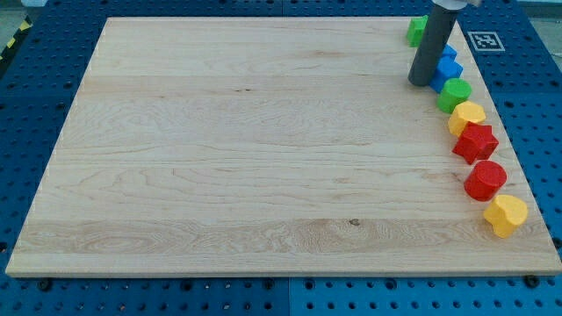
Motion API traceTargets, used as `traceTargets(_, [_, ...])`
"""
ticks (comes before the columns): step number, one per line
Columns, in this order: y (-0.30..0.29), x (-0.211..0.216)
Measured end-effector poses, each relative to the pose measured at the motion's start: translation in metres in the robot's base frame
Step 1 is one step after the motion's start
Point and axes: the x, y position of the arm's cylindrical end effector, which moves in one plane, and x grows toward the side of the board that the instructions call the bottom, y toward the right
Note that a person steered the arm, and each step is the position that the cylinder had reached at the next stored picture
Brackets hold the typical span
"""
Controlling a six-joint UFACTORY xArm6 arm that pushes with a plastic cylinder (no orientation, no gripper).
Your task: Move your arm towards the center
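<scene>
My tip (421, 82) sits on the wooden board (246, 149) near its top-right corner, well away from the board's centre (no fingers here, just a plain rod). Relative to the tip: green block (415, 30) toward the view's top, partly hidden behind the rod; two blue blocks (448, 68) just to its right, contact unclear; green cylinder (455, 93) right and slightly below. Further down the right edge from the tip: yellow block (467, 116), red star (475, 141), red cylinder (485, 180), yellow heart-like block (505, 214).
</scene>
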Motion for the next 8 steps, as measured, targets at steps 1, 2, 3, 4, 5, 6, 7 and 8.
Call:
traceTargets(1, [0.003, 0.004])
traceTargets(2, [-0.006, 0.017])
traceTargets(3, [-0.014, 0.037])
traceTargets(4, [-0.014, 0.043])
traceTargets(5, [-0.014, 0.043])
traceTargets(6, [-0.014, 0.043])
traceTargets(7, [-0.015, 0.061])
traceTargets(8, [-0.015, 0.063])
